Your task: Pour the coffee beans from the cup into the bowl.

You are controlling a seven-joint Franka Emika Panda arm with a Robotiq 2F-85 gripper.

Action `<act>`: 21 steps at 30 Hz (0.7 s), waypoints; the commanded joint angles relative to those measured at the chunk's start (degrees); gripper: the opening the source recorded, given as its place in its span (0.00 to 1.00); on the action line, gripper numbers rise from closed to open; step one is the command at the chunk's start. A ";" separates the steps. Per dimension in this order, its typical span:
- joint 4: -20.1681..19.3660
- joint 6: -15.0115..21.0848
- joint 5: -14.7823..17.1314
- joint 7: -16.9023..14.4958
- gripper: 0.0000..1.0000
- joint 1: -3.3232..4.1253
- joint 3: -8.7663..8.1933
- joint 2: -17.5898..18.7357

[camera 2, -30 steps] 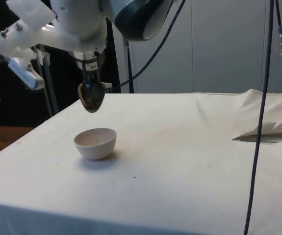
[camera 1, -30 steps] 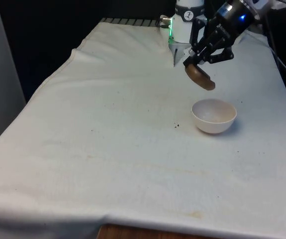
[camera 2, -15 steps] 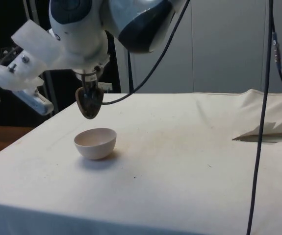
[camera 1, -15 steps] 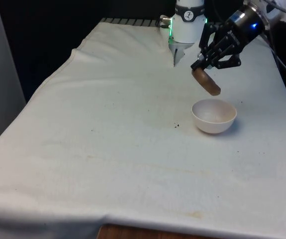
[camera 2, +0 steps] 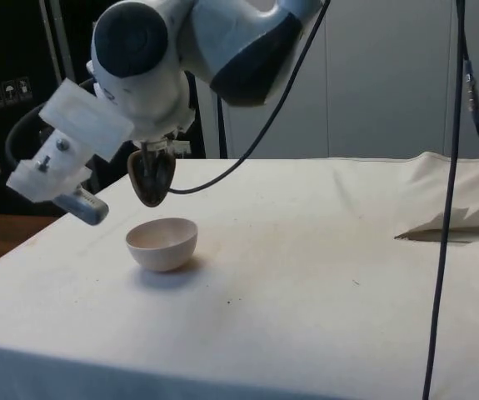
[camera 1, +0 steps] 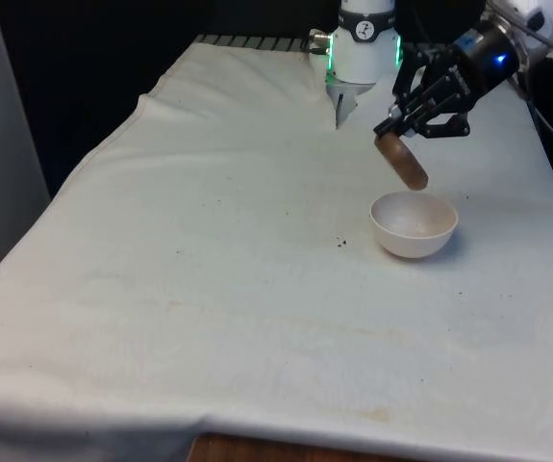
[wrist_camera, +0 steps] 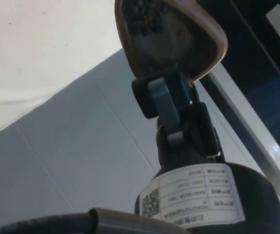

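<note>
Cup (camera 1: 403, 161) tilted over bowl (camera 1: 414, 224), hand (camera 1: 397, 134) gripping rim

- A white label (wrist_camera: 198, 197) on the gripper (wrist_camera: 171, 105) body carries a QR code and small print — too small to read.
- No other legible text.

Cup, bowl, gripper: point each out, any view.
cup (camera 1: 406, 164): front view, on its brown outer wall, tilted above the bowl.
bowl (camera 1: 413, 238): front view, on its white outer wall.
gripper (camera 1: 391, 130): front view, between the fingertips, at the cup's rim.
</note>
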 commanded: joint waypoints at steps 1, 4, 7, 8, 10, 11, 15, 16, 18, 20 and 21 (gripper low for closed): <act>0.11 -0.57 -0.57 0.69 0.00 0.40 -0.06 0.23; 0.17 -1.95 -1.72 1.89 0.00 0.46 0.57 0.86; 0.06 -2.81 -2.35 2.52 0.00 0.06 1.38 1.15; 0.29 -3.84 -3.09 3.32 0.00 0.52 1.43 1.60; 0.40 -4.81 -3.78 4.07 0.00 0.57 1.83 2.01; 0.46 -5.73 -4.53 4.76 0.00 0.57 2.29 2.41; 0.52 -7.22 -5.56 5.79 0.00 0.63 2.92 3.04; 0.57 -7.73 -5.90 6.07 0.00 0.57 3.15 3.21; 0.74 -9.17 -6.99 6.70 0.00 0.57 3.78 3.78; 0.52 -9.17 -6.99 6.53 0.00 0.17 4.18 3.72; 0.80 -10.03 -7.73 6.88 0.00 0.57 4.07 4.18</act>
